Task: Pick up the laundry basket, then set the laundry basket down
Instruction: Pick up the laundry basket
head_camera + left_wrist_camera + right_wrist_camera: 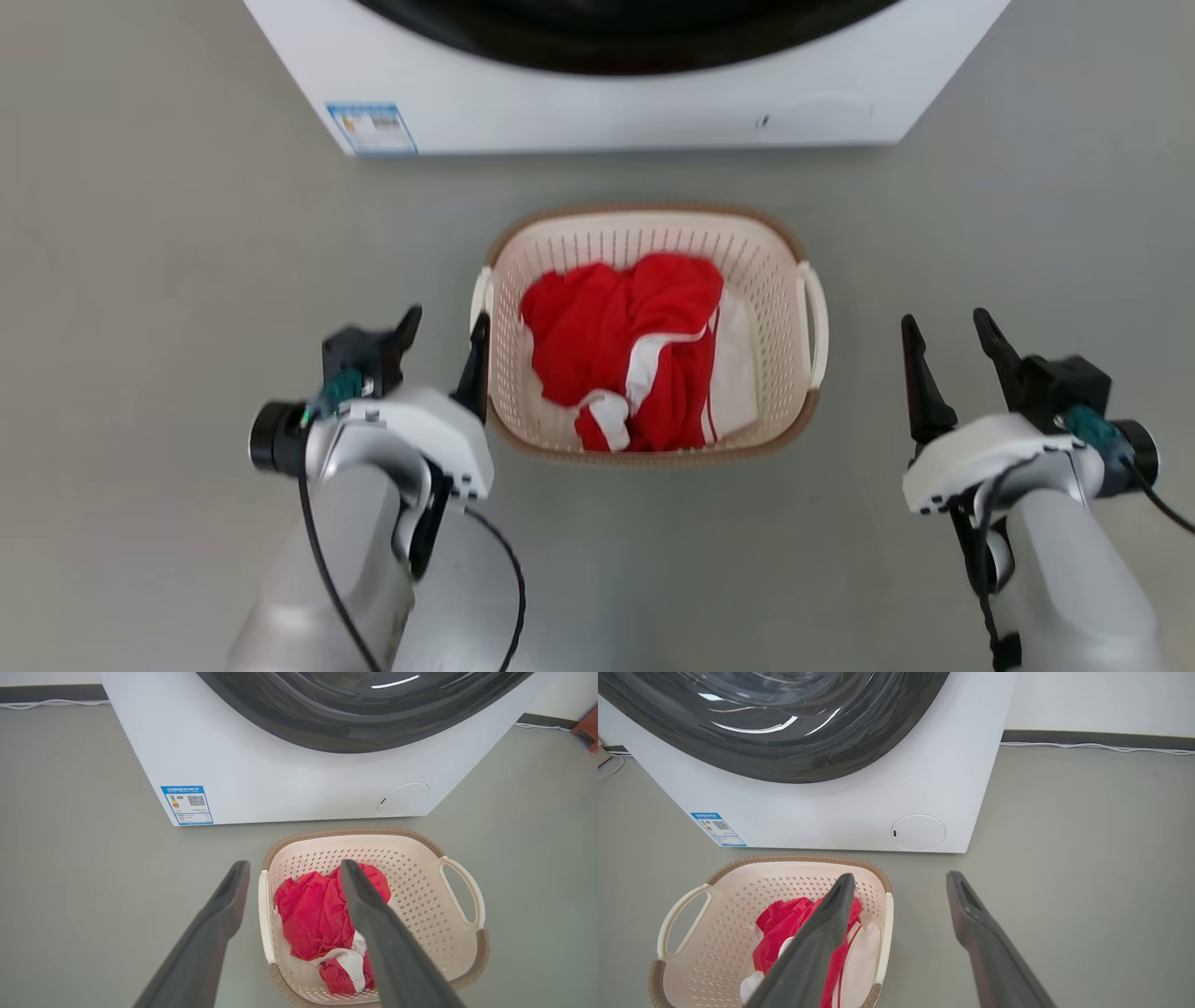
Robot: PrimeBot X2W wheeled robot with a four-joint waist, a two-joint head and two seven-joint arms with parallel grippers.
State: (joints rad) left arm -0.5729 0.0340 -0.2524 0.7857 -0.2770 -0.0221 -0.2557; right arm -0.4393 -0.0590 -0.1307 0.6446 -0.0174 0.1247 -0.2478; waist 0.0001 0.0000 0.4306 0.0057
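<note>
The laundry basket [644, 233], cream with a brown rim, stands on the grey floor in front of the washer and holds red and white clothes [625, 345]. My left gripper [446, 322] is open at the basket's left side, its inner finger right by the left handle [481, 299]. In the left wrist view that handle [262, 914] lies between the fingers of the left gripper [294, 863], above the laundry basket [420, 891]. My right gripper [945, 320] is open to the right, apart from the right handle [817, 327]. The right wrist view shows the right gripper [901, 876] beside the laundry basket [724, 919].
A white front-loading washer [616, 103] with a dark door stands just behind the basket, with a blue label [372, 128] at its lower left. Bare grey floor lies on both sides. A white cable [1087, 745] runs along the wall's base.
</note>
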